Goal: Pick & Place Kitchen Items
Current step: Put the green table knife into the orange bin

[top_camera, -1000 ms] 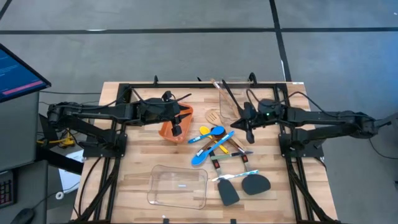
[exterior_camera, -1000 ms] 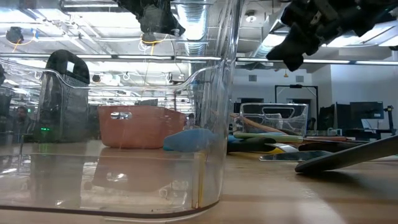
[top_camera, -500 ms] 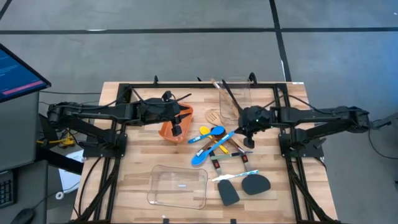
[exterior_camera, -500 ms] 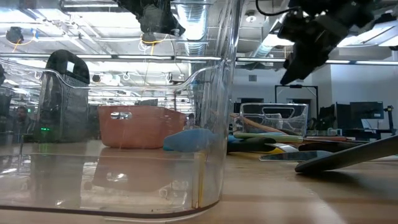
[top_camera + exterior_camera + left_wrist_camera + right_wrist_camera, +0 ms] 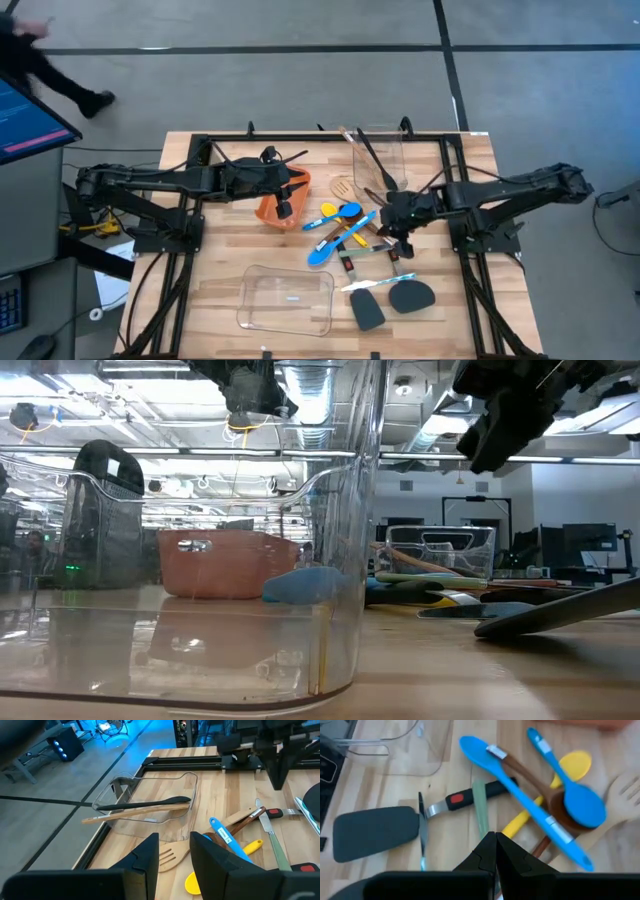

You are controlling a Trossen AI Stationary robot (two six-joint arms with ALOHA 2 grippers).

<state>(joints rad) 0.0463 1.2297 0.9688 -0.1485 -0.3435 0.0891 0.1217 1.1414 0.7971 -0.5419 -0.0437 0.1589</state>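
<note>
Your right gripper point(image 5: 404, 243), fingers together and empty, hangs over the heap of utensils point(image 5: 345, 228) mid-worktop point(image 5: 220, 280), presumably lining up a pick. Your left gripper point(image 5: 284, 208), half apart and empty, waits above the orange bin point(image 5: 272, 212).

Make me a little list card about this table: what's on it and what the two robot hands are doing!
pile: blue spoons, yellow spoon, wooden turner mid-table
spatulas: two black spatulas near the front edge
bin: orange bin under left gripper
left gripper: part open, holding nothing
right gripper: shut, empty, above the pile
containers: clear container at front, clear container at back holding two utensils
</note>
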